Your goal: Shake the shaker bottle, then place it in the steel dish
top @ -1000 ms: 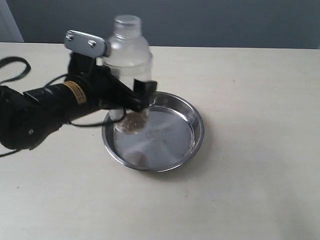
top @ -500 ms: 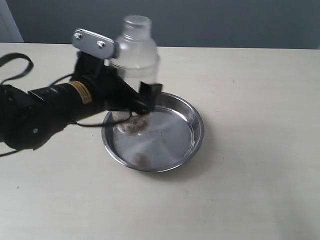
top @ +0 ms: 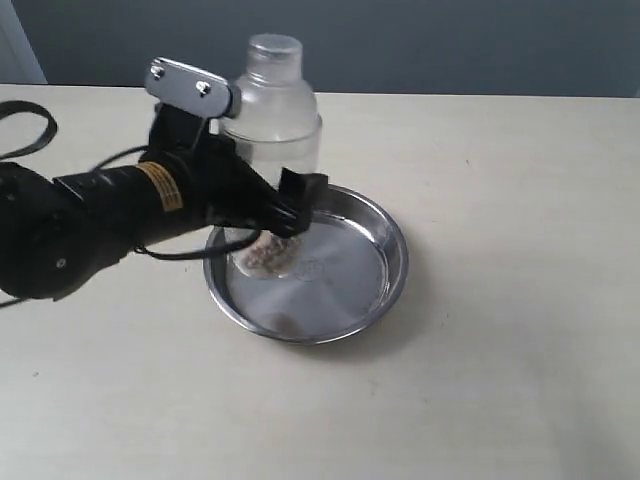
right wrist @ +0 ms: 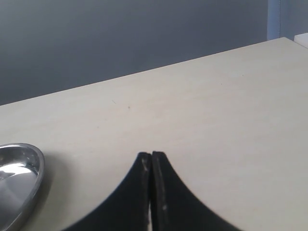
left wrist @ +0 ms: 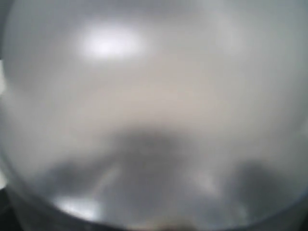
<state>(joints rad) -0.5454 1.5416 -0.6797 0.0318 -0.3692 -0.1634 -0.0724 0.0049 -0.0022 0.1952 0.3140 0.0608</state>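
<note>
The shaker bottle point(top: 272, 120) is upright, frosted, with a clear cap and brown grains at its base. My left gripper point(top: 268, 195) is shut on its lower body; one black finger point(top: 300, 192) shows on the near side and the other is hidden behind the bottle. The bottle's base is in the air above the left part of the steel dish point(top: 392, 250). The blurred bottle point(left wrist: 154, 96) fills the left wrist view. My right gripper point(right wrist: 151, 155) is shut and empty above bare table, off to the side of the dish rim point(right wrist: 33, 166).
The pale table point(top: 500, 350) spreads around the dish, with a dark wall point(top: 450, 40) behind its far edge. The left arm's black body and cable point(top: 30, 120) lie at the left of the exterior view.
The left gripper has carried the bottle a little to the right, still above the dish. In the last half second it has hardly moved.
</note>
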